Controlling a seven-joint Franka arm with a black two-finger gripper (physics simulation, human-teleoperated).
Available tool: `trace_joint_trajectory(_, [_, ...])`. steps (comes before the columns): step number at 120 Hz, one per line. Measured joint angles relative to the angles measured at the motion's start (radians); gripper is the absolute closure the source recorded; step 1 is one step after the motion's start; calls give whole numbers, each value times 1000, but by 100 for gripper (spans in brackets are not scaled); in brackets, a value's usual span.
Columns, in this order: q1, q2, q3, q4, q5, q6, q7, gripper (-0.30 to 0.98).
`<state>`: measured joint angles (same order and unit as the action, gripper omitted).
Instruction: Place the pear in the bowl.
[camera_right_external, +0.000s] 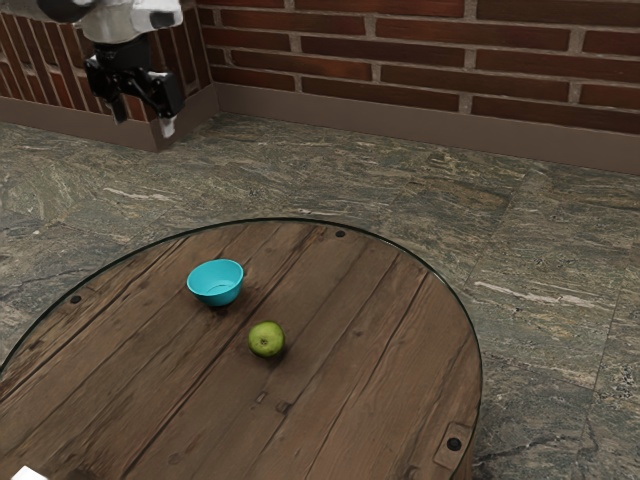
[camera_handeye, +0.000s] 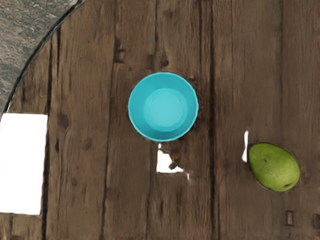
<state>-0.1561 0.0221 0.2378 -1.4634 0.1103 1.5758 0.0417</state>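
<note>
My gripper (camera_right_external: 144, 116) hangs high, fingers spread wide, holding nothing; I see pear (camera_right_external: 266, 339) well below finger level, on wooden table (camera_right_external: 390, 350), near blue bowl (camera_right_external: 216, 284), outside it

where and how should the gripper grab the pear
I'd bring the gripper straight down from above and close it across the middle of the pear, one finger on each long flank. The pear lies on its side, longer than it is wide, so that's the narrower grip, and the gap to the bowl should leave finger room.
</note>
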Motion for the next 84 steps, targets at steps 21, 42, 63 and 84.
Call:
trace_joint_trajectory(21, [36,72,-56,-103,-53,52,26,0])
trace_joint_trajectory(42, [-100,304,-37,-117,-178,168,28,0])
trace_joint_trajectory(63, [-103,377,-11,-204,-305,289,26,0])
trace_joint_trajectory(84, [-104,394,15,-314,-394,402,-28,0])
